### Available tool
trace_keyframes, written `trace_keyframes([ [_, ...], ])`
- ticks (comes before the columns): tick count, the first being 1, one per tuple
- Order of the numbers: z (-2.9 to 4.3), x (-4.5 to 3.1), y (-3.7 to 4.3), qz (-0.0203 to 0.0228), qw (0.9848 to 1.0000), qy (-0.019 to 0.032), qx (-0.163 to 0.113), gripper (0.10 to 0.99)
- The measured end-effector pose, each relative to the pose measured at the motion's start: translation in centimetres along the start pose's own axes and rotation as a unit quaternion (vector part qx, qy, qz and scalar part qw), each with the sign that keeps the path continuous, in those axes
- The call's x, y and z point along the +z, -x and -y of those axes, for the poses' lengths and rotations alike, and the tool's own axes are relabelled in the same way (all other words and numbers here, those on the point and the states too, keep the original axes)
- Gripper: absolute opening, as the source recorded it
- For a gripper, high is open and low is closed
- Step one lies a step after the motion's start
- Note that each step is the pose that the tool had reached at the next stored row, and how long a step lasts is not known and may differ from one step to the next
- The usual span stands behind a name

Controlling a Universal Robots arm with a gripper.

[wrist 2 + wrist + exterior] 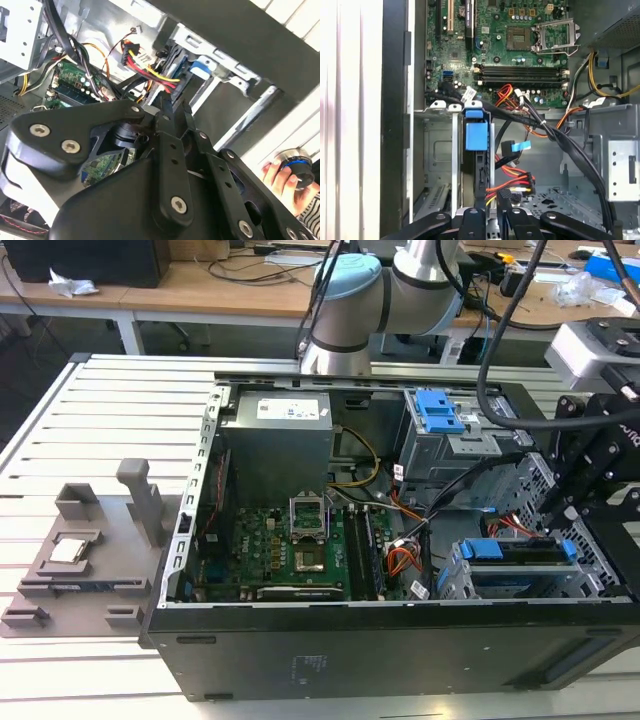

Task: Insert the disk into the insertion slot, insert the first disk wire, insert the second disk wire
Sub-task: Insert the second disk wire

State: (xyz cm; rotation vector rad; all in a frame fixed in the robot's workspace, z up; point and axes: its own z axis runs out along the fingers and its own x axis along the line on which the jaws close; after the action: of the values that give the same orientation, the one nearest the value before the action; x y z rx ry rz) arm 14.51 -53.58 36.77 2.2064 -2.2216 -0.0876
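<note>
The disk (520, 552), edged by its blue caddy, sits inside the insertion slot (462, 585), the silvery cage at the case's front on the exterior view's right. In the first wrist view the disk (475, 137) stands edge-on in the slot (440, 147). My gripper (575, 510) hangs right at the disk's end. In both wrist views the gripper (490, 216) (169, 102) is part open, short of the connector of the red, yellow and black disk wire (512, 184) (150, 70), pressed close to the disk. A black wire with a blue tag (514, 146) hangs loose beside it.
The motherboard (300, 540) lies in the open case, and a bigger grey bay with a blue latch (440, 412) is behind the cage. Cable bundles (555, 135) cross beside the cage. A grey fixture (90, 550) lies outside the case. A hand (280, 175) holds a knob.
</note>
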Motion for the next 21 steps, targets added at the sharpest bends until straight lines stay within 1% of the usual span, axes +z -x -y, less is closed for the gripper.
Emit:
trace_keyframes([
  [3, -0.82, 0.41, 0.66, -0.0001, 1.0, -0.0003, -0.001, 0.239],
  [5, -1.76, 0.86, 1.47, -0.0006, 1.0, -0.0002, -0.002, 0.239],
  [6, -2.2, 1.09, 1.93, -0.0033, 1.0, -0.0002, -0.003, 0.239],
  [7, -2.8, 1.4, 2.57, -0.0122, 0.9999, -0.0001, -0.005, 0.239],
  [8, -3.04, 1.48, 2.79, -0.0173, 0.9998, -0.0002, -0.006, 0.239],
  [10, -3.37, 1.61, 3.07, -0.0253, 0.9997, -0.0001, -0.007, 0.239],
  [11, -3.55, 1.66, 3.21, -0.0305, 0.9995, -0.0001, -0.008, 0.239],
  [12, -3.66, 1.7, 3.28, -0.0338, 0.9994, -0.0001, -0.009, 0.239],
  [14, -3.87, 1.78, 3.43, -0.0432, 0.999, -0.0001, -0.011, 0.239],
  [15, -3.95, 1.81, 3.49, -0.0498, 0.9987, -0.0001, -0.014, 0.239],
  [16, -4.0, 1.89, 3.57, -0.0555, 0.9983, -0.0002, -0.02, 0.239],
  [20, -4.02, 2.22, 3.71, -0.0598, 0.9973, -0.0006, -0.042, 0.239],
  [21, -4.02, 2.37, 3.78, -0.0621, 0.9967, -0.0008, -0.053, 0.239],
])
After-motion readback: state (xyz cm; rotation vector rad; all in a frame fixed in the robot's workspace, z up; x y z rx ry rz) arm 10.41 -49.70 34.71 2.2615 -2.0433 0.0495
